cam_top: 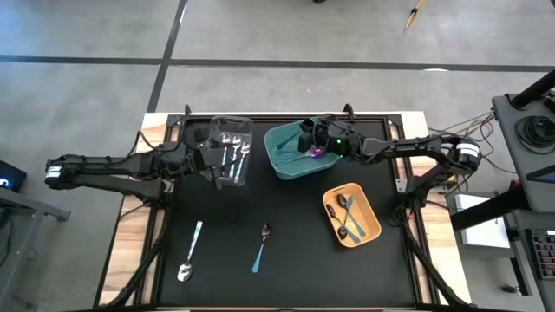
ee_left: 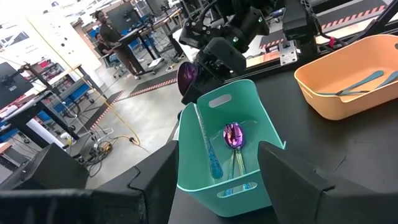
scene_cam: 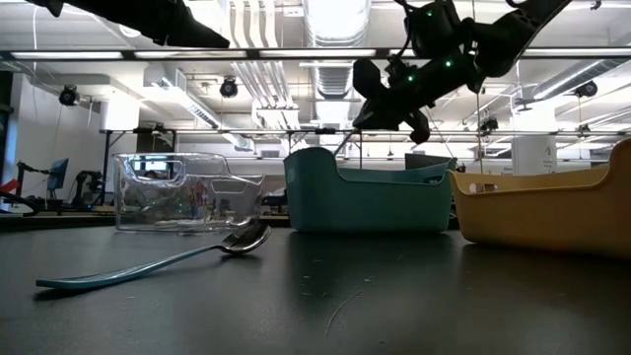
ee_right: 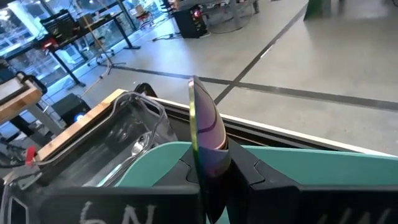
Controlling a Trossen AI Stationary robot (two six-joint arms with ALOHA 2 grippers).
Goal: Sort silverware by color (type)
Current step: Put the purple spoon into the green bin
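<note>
Iridescent purple spoon, thin-edged, pinched in right pincer over teal bin.

You have three bins on the table: clear bin with three silver spoons, teal bin, orange bin with three; two spoons lie loose.

Teal bin, orange bin, clear bin, iridescent purple spoon, black table
</note>
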